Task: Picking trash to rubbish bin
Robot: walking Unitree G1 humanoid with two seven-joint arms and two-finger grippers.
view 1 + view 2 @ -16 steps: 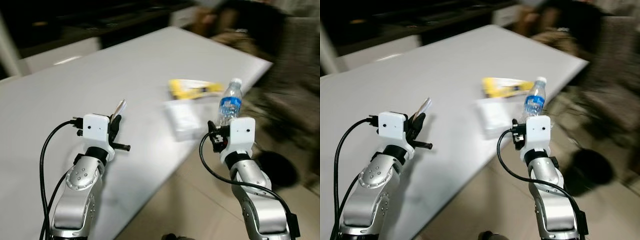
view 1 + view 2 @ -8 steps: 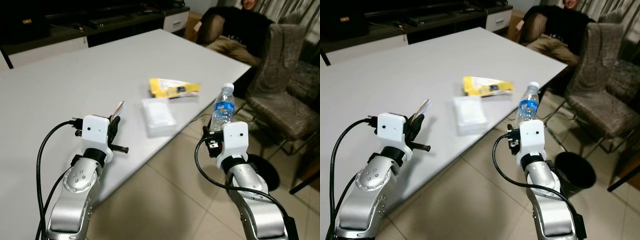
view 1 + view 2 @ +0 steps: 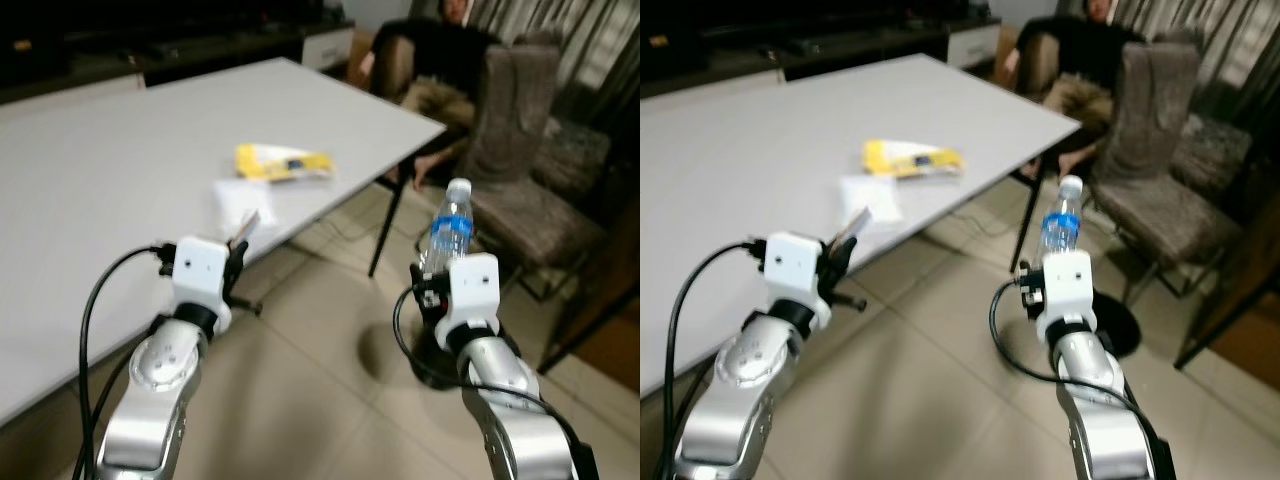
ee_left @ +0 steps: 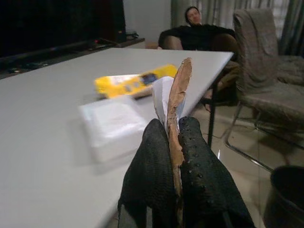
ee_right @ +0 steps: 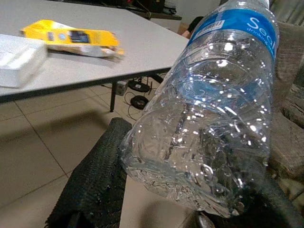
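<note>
Right gripper (image 5: pixel 156 190) clamped on a plastic water bottle (image 3: pixel 448 228), left gripper (image 4: pixel 175 156) pinching a paper scrap (image 4: pixel 173 95), both lifted off the table (image 3: pixel 120 150), probably for carrying to the black bin (image 4: pixel 287 194).

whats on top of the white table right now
On the white table lie a yellow packet and, nearer the robot, a white tissue pack. The left claw, pinching a scrap of paper, partly covers the pack's near corner.
</note>
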